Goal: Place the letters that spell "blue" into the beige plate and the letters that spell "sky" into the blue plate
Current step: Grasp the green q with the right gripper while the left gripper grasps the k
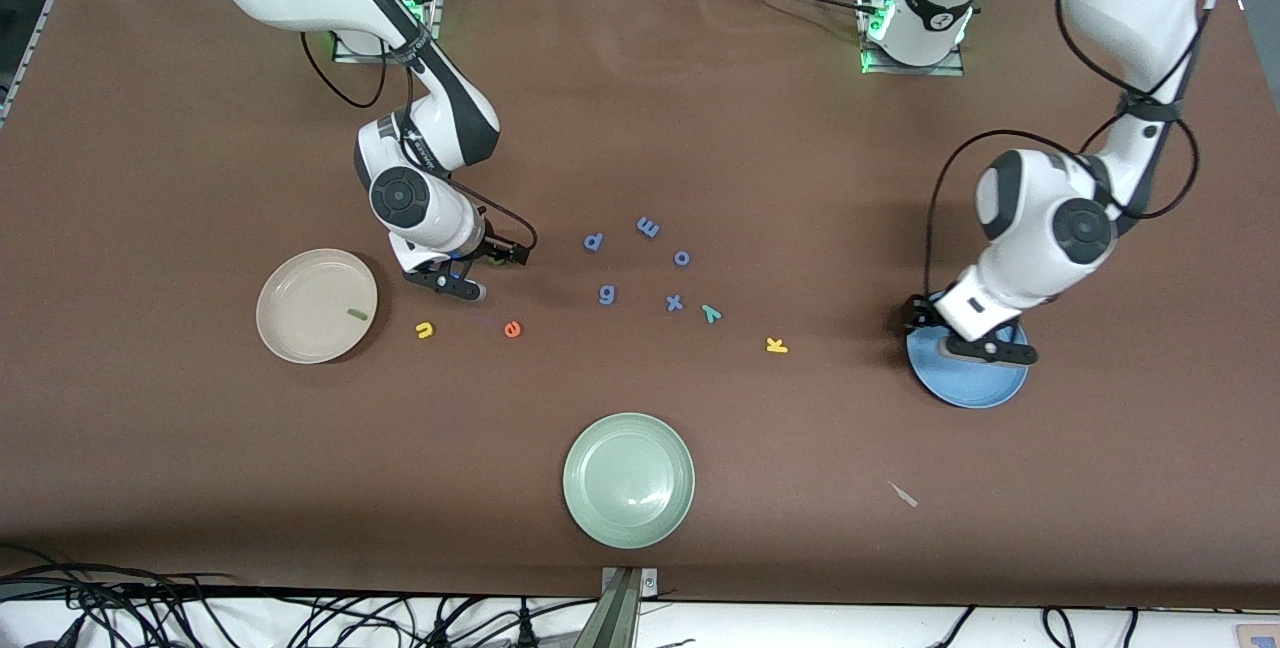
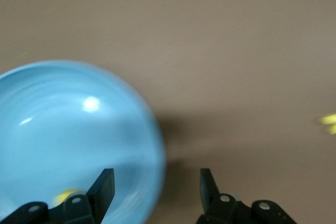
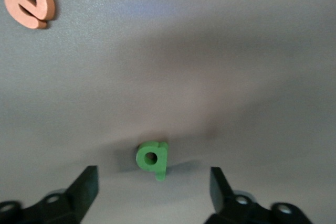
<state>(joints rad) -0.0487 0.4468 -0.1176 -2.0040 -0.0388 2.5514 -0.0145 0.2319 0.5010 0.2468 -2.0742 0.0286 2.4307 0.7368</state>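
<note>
The right end effector [image 3: 153,190] hangs spread wide over the green b [image 3: 153,158]. The left end effector [image 2: 156,184] is spread over the blue plate [image 2: 63,129].

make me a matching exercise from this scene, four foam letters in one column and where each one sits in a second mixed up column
Letters:
1. green l
2. green b
3. orange e
4. yellow k

Places:
A. on the table between the teal y and the blue plate
B. in the beige plate
C. on the table under the open right hand
D. on the table between the yellow u and the blue g

Pairs: 1-B, 2-C, 3-D, 4-A
</note>
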